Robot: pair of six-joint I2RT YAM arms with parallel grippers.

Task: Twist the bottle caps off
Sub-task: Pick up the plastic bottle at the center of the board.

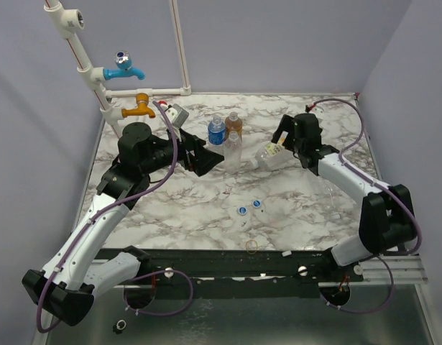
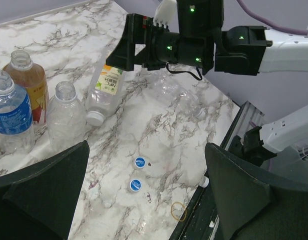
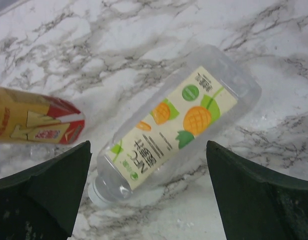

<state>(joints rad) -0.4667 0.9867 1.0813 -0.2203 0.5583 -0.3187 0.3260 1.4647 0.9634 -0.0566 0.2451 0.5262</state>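
Looking down from the top camera, the left gripper point(image 1: 206, 154) is wide open and holds nothing; it sits just beside three standing bottles with no caps on: the blue-labelled bottle point(image 1: 216, 131), the amber bottle point(image 1: 233, 123) and a plain clear bottle point(image 1: 233, 149); the right gripper point(image 1: 278, 140) is above the juice bottle point(image 1: 269, 156), which lies on its side on the marble table point(image 1: 170, 208); two blue-and-white caps point(image 1: 243, 210) lie loose nearer the arm bases; a thin yellow ring point(image 1: 251, 246) lies nearer still.

From the left wrist camera, the two loose caps lie blue side up on the marble, in the gap between the spread black fingers point(image 2: 43, 195); the juice bottle has its white cap point(image 2: 95, 118) on; another clear bottle point(image 2: 179, 95) lies flat under the right arm.

From the right wrist camera, the right fingers are spread wide and grip nothing; the juice bottle lies between them with its pineapple label facing up; the amber bottle's red-and-gold label shows at the left.
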